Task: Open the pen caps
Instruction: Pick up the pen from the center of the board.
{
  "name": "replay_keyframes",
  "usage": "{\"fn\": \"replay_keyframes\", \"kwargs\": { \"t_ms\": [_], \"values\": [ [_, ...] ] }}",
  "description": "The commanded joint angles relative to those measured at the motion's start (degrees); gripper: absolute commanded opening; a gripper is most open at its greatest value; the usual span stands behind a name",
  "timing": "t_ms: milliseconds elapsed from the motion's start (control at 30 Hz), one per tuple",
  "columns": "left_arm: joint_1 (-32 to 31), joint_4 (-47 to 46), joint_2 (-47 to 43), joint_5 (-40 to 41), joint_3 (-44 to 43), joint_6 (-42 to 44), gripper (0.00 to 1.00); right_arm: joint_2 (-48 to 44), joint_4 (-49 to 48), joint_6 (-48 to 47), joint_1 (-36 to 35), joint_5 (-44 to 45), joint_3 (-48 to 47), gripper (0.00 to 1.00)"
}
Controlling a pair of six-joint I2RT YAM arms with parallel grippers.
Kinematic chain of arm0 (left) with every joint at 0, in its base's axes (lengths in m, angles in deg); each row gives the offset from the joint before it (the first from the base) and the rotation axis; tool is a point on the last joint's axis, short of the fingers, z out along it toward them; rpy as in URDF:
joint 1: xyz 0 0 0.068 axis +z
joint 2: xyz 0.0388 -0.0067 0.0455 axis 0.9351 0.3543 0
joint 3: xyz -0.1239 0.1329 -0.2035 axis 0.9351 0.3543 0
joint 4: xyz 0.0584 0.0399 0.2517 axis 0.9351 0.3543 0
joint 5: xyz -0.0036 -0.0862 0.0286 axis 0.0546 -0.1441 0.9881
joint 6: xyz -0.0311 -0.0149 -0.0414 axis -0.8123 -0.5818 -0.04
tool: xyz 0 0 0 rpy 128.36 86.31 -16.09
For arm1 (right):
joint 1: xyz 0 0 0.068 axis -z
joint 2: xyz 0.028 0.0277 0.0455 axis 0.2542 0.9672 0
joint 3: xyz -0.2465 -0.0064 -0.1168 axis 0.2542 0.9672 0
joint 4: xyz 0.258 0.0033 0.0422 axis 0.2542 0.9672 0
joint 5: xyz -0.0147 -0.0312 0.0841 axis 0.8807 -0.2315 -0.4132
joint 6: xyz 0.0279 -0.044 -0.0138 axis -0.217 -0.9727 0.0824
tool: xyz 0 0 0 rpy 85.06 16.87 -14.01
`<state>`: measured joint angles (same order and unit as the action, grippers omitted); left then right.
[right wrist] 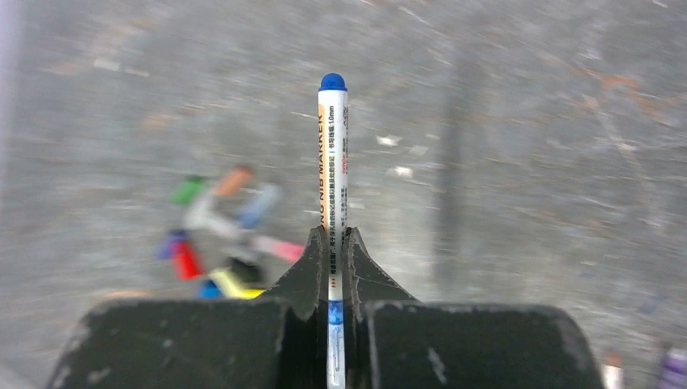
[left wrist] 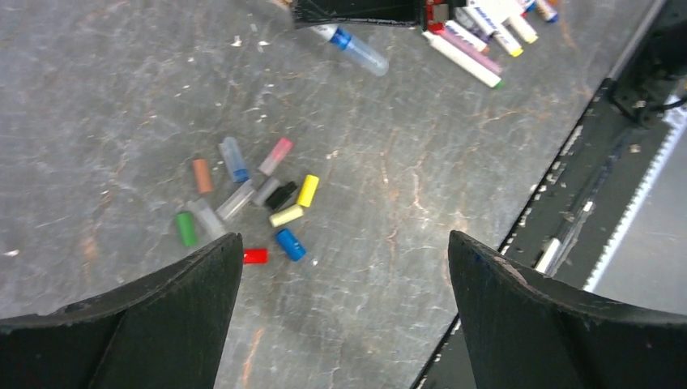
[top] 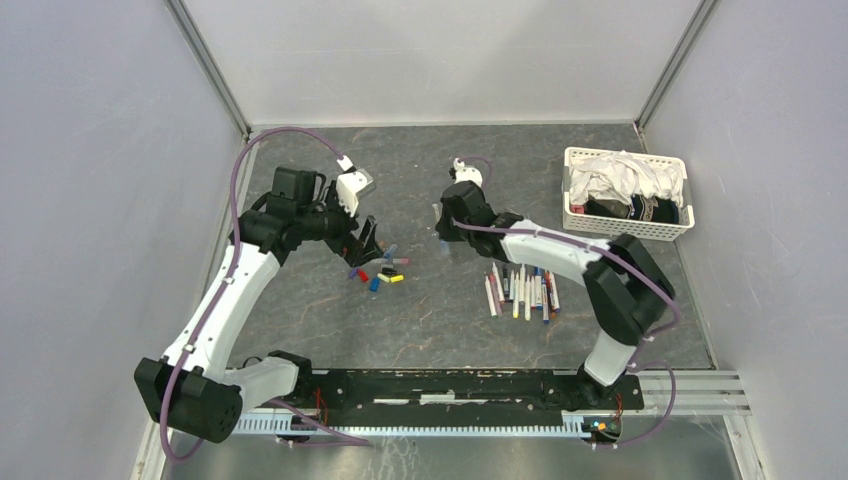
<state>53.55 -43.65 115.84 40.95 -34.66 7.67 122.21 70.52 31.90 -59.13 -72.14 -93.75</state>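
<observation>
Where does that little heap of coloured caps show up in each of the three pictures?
Top external: heap of caps, left of centre.
Left wrist: left of the middle.
Right wrist: blurred, lower left.
Shared landmark: the row of white pens, right of the caps from above, top right in the left wrist view.

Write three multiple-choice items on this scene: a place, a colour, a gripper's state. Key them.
1. The white basket stands on the table's: A far right; B near left; C near middle.
2. The end of the pen in the right gripper is: A red; B blue; C yellow.
3. The left gripper is: A open; B shut on a cap; C shut on a pen.
Key: A, it sits by the right wall, far side; B, the right wrist view shows a blue end; A, its jaws stand wide apart, empty.
</observation>
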Motion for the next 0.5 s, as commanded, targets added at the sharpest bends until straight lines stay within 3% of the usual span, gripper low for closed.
{"fn": "replay_keyframes", "kwargs": {
  "t_ms": [0,367,467],
  "values": [
    [0.3,-3.4,0.7,-8.3,0.2,-5.0,1.00,-7.3,-16.1,8.9,-4.0,-1.8,2.7,0.00],
    [0.3,-7.8,-1.2,-15.3,2.1,-11.1,1.00,-10.6,-26.7,13.0,-15.1,11.0,2.6,0.00],
    [0.3,-7.8,-1.5,-14.5,2.0,-10.7,0.91,-11.0,-27.6,12.6,-16.6,13.4,2.9,0.00]
  ]
}}
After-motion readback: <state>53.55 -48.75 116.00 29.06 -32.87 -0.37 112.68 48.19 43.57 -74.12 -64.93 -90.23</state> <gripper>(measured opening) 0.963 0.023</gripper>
